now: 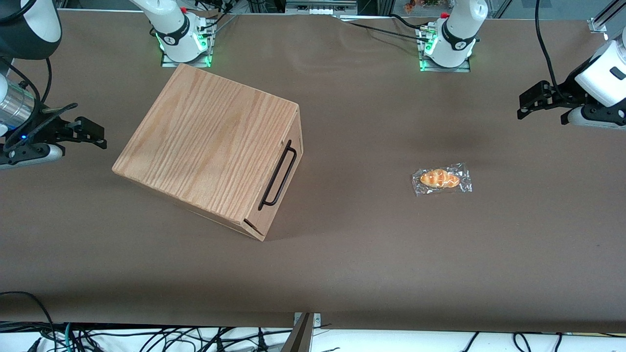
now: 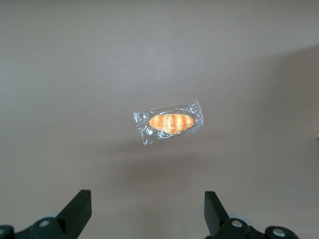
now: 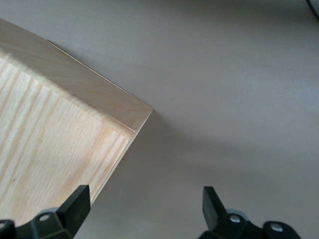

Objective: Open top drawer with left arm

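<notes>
- Gripper [image 1: 525, 105] of the left arm [image 1: 599, 78] hangs above the table [image 1: 342, 264] at the working arm's end, well apart from the wooden box [image 1: 205, 146]; its two black fingers [image 2: 77, 211] are spread wide with nothing between them.
- Directly under it, in the wrist view, lies a wrapped bread roll [image 2: 170, 122], which sits on the table between the gripper and the box.
- Risk, as I judge it: a low sweep toward the box could catch the roll and drag it along.
- The box is turned at an angle to the table edges, so a straight approach would meet the black bar handle [image 1: 278, 175] askew and the fingers could slip off or shove the box.
- A pull off the drawer's own axis would likely slide the whole box instead of opening it.
- Top drawer [image 1: 283, 183] looks fully shut: a plain light-wood front, its thin handle running lengthwise, facing the working arm's end.
</notes>
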{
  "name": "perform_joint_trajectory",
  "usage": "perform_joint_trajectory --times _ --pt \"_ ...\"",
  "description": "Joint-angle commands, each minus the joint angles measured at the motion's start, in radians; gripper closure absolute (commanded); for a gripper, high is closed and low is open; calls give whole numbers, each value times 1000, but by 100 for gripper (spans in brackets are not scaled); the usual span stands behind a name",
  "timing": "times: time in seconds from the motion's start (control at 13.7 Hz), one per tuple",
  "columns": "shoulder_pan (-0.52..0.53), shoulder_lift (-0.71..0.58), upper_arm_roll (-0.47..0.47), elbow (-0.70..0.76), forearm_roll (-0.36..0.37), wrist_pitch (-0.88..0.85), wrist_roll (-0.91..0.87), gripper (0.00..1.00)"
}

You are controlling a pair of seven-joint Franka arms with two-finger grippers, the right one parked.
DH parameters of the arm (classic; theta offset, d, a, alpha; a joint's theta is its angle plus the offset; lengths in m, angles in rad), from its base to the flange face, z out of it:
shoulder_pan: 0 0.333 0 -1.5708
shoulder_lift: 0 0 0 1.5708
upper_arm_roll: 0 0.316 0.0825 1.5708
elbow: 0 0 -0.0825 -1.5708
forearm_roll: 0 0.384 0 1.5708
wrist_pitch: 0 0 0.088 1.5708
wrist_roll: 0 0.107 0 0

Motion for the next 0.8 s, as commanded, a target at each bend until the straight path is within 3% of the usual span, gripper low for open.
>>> perform_joint_trajectory --times 0.0,0.29,0.51,0.73 --pt "-7 56 -7 23 36 -57 -3 0" --pt "-44 107 -33 22 -10 -103 -1 0" --pt "-117 187 -44 39 -140 -89 -12 0" --pt "-173 358 -48 233 -234 -85 -9 0"
